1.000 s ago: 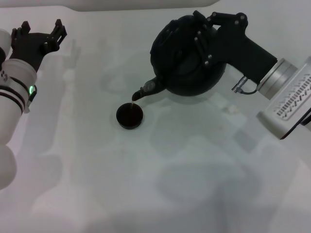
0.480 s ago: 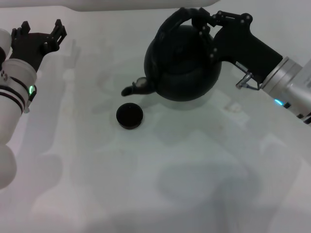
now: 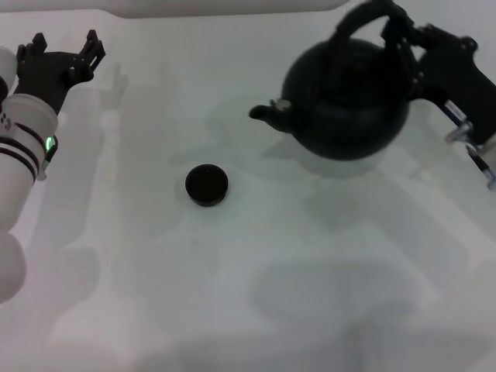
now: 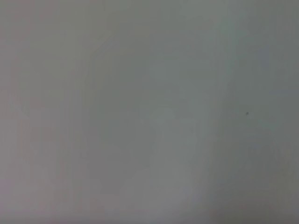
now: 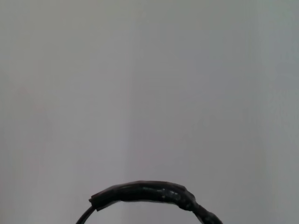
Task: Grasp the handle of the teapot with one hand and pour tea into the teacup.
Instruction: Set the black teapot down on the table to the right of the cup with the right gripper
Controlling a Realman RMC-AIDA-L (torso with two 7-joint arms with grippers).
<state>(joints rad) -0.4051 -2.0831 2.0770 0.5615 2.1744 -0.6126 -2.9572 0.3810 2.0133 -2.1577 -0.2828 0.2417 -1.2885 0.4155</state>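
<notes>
The large black teapot [image 3: 346, 101] hangs upright at the back right, its spout [image 3: 265, 111] pointing left. My right gripper [image 3: 394, 35] is shut on the arched black handle [image 3: 358, 17] at the teapot's top. The wrapped handle also shows in the right wrist view [image 5: 147, 193]. The small black teacup [image 3: 207, 185] stands on the white table, left of and nearer than the teapot, well apart from the spout. My left gripper [image 3: 66, 49] is open and empty at the far back left.
The white table [image 3: 256, 294] spreads around the cup. The left wrist view shows only plain grey surface.
The right gripper has tilted the teapot back upright and carried it to the right, away from the teacup. The pouring stream has stopped. The left arm has not moved.
</notes>
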